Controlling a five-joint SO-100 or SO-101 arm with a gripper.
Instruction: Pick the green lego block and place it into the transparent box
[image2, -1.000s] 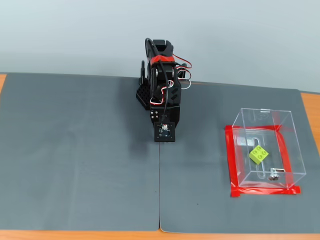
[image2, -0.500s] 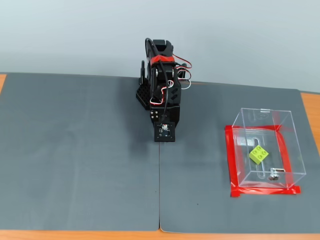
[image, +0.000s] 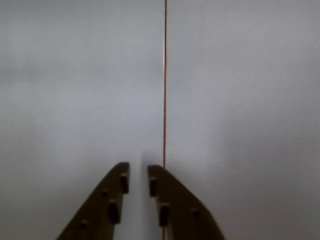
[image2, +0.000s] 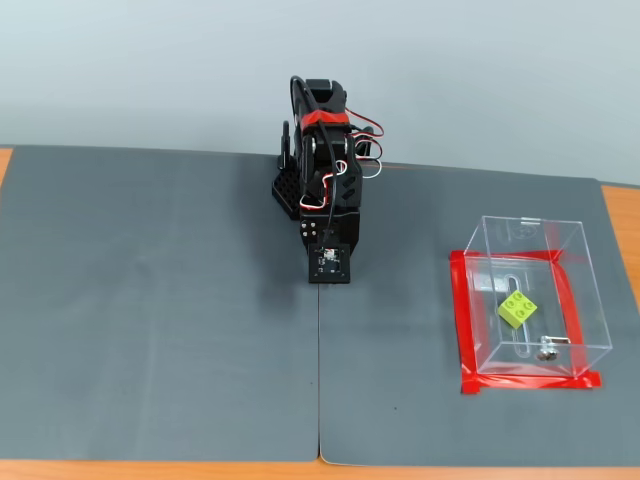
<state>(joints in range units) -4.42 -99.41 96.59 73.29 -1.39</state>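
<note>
Resting place of the green lego block (image2: 517, 309): inside the transparent box (image2: 575, 262), on its floor, studs up and turned at an angle to the walls, roughly mid-box.
Box: clear walls, standing on the right-hand part of the grey mat (image2: 160, 320), near the mat's right edge and closer to its front edge than its back; a border of red tape (image2: 462, 320) frames its base (a small metal fitting (image2: 546, 351) shows near the front wall, just in front of the block).
Arm (image2: 325, 180): black, with red bands and loose wires, folded up near the middle of the mat's back edge, well apart from the box.
Gripper (image: 138, 181): in the wrist view the two fingers (image: 107, 202) point down at bare mat, with only a narrow gap between the tips and nothing between them; in the fixed view it is at the front end of the arm, its fingers hidden under the black camera plate.
Seam (image2: 318, 380): a thin line where two mat pieces meet, running from under the arm to the front edge; in the wrist view it passes just beside the right-hand finger.
Tabletop (image2: 620, 215): orange wood showing past the mat's right edge and along the front.
</note>
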